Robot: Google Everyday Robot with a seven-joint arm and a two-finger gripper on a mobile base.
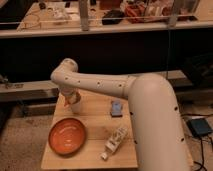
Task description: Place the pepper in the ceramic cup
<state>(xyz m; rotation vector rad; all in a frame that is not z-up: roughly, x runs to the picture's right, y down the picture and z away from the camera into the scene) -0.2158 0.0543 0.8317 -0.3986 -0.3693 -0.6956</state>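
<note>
A: Please look first at the containers. The ceramic cup (pixel 76 104) stands upright near the back left part of the wooden table (pixel 95 152). The pepper (pixel 67 99), a small orange-red piece, you see it at the cup's upper left side, just at the rim. If it is already inside the cup or only above it, you cannot tell from here.

B: And the orange plate (pixel 67 136)?

A: It lies flat at the front left, near the cup but apart from it. Nothing is lying in it.

B: How much room do you have around the cup?

A: The cup is close to the table's back edge and not far from the left edge. To its right the wood is open until the small blue-grey object (pixel 116 108). In front of that, toward the front edge, lies the clear bottle with a white label (pixel 115 141), placed diagonally, with a white cap on its lower end. Behind the table you see a dark shelf wall with a metal rail (pixel 30 86).

B: The arm?

A: The big white arm (pixel 150 120) comes in from the right foreground, passes over the right part of the table and bends at a round joint (pixel 64 72) above the cup. From this joint it goes straight down. The gripper (pixel 70 96) is there, directly over the cup and at the pepper. If it holds the pepper, or how it stands, you cannot tell.
</note>
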